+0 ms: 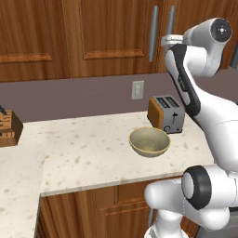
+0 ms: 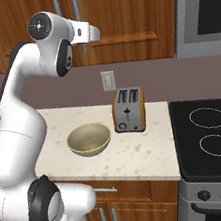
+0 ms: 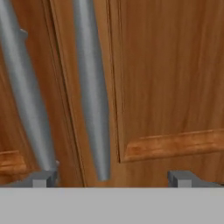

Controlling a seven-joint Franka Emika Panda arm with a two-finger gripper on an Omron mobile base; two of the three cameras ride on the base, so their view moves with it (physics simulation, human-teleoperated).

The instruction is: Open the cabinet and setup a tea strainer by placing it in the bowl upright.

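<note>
Because the cabinet (image 3: 166,78) doors are shut, the gripper (image 3: 111,178) is raised right up to them, fingers spread wide apart and empty. One silver handle (image 3: 92,96) stands between the fingertips, just ahead; I'd guess that is the bar it means to grasp. Well below the hand, the bowl (image 1: 149,142) waits beside the toaster (image 1: 166,113). I see no strainer; presumably it's inside.

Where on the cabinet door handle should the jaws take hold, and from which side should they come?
Grip the right-hand handle near its lower end, coming straight at the door front. It is a slim upright bar standing off the door, so the open jaws can close across it from left and right.
</note>
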